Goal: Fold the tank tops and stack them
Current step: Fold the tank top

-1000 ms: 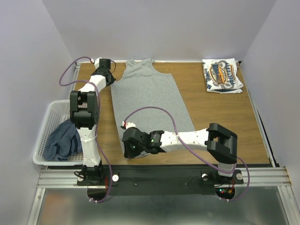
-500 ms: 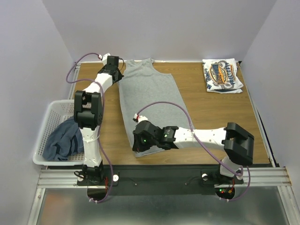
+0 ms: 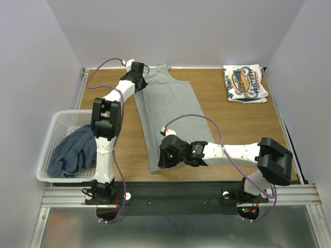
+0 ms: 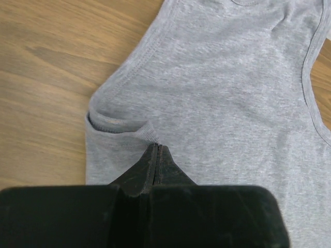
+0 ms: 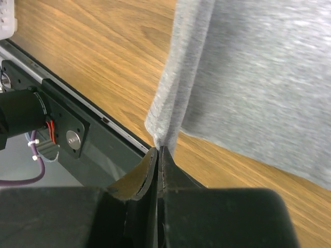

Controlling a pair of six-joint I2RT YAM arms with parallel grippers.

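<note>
The light grey tank top (image 3: 170,111) lies lengthwise on the table, neck at the far edge, its left side lifted and carried rightward. My left gripper (image 3: 138,72) is shut on its left edge at the underarm; in the left wrist view the shut tips (image 4: 156,147) pinch a fold of the grey tank top (image 4: 232,88). My right gripper (image 3: 166,159) is shut on the near left hem corner; the right wrist view shows the shut tips (image 5: 158,150) gripping the grey tank top (image 5: 258,77). The white tank top with the logo (image 3: 245,83) lies folded at the far right. The slate blue tank top (image 3: 72,152) sits crumpled in the basket.
A white lattice basket (image 3: 51,135) stands off the table's left side. The table's front edge and black mounting rail (image 5: 57,116) run just under the right gripper. Bare wood (image 3: 248,124) shows right of the grey top.
Both grippers have moved to the right, pulling the grey tank top's left edge over toward its middle. The top now looks narrower.
</note>
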